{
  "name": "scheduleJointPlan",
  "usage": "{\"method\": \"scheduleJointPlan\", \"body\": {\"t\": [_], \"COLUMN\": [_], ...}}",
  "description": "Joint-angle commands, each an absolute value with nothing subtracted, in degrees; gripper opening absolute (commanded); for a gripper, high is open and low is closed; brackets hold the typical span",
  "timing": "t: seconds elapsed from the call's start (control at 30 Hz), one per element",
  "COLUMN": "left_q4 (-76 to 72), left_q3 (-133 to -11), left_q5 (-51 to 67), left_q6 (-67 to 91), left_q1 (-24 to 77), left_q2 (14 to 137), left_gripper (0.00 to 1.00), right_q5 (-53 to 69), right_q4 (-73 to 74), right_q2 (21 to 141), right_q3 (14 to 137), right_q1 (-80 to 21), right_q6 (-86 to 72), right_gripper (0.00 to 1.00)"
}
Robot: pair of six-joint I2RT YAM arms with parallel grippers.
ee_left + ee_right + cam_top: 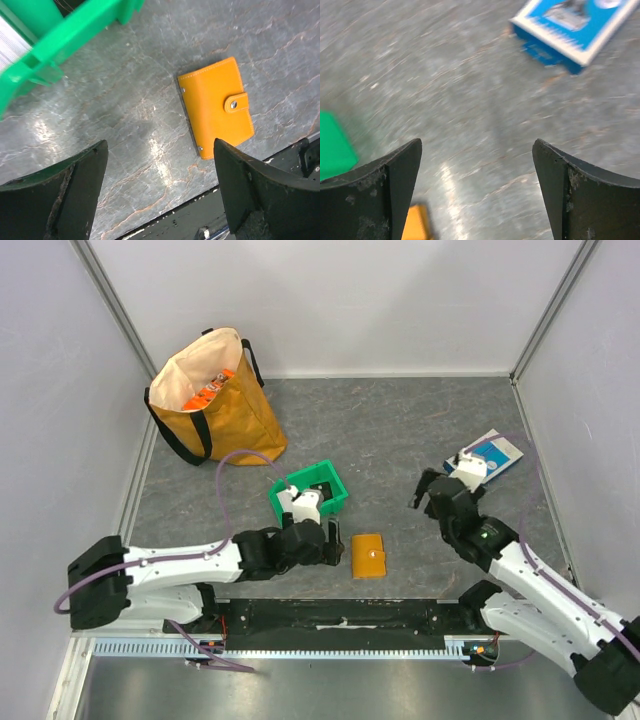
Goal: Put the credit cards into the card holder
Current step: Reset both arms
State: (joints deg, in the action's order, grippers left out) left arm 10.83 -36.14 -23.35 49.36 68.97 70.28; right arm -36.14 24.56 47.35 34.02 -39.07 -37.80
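1. Judged step: getting into the shut card holder (215, 107), which lies flat on the table (400, 420) near the near edge, between the two arms, with its snap tab (236, 102) fastened.
2. Left gripper (160, 150): spread wide, nothing held, hovering just left of the holder and beside the green bin (65, 30). Best lowered straight down onto the holder's body, keeping clear of the bin's wall.
3. Right gripper (477, 150): gaping just as wide, empty, over bare table between the blue-and-white box (575, 30) and the holder. Its wrist view is blurred. Best brought across to lift the tab while pinning the body flat with the left.
4. Probably worth a light upward pull on the tab rather than a sideways push. A flat thing like this is likely to skate on the smooth top.
5. Counts, largest first: one orange-yellow tote bag (215, 400), upright at the far left, well apart from the work.
6. One green bin, its inside largely hidden by the left wrist.
7. One blue-and-white box, at the far right.
8. One card holder.
9. Credit cards: none in view anywhere. Possibly inside the shut holder or the bin; impossible to tell.
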Motion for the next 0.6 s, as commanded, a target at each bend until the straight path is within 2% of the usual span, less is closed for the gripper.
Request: {"method": "scheduleJointPlan", "body": {"t": [0.0,0.07,0.2,0.37,0.57], "left_q4": [14.8,15.7,18.6,18.1,18.4], "left_q3": [-35.3,-34.5,-33.0,-31.3,-33.4], "left_q5": [-31.3,-32.5,-34.6,-31.1,-31.8], "left_q6": [47.6,47.8,49.5,45.6,41.8], "left_q1": [68.7,68.1,65.1,57.5,55.3], "left_q2": [64.2,61.6,56.5,50.0,47.8], "left_gripper": [0.91,0.92,0.92,0.92,0.92], "right_q5": [-33.8,-29.8,-28.1,-35.5,-42.4], "right_q4": [22.3,22.5,16.4,7.2,-12.4], "right_q2": [47.7,50.0,54.1,58.3,59.8], "right_q3": [33.7,35.3,33.2,29.3,21.2], "right_q1": [-25.9,-18.1,-11.0,-9.8,-9.6], "right_q6": [-29.7,-28.5,-26.6,-25.9,-18.1], "right_gripper": [0.98,0.98,0.98,0.98,0.98]}}
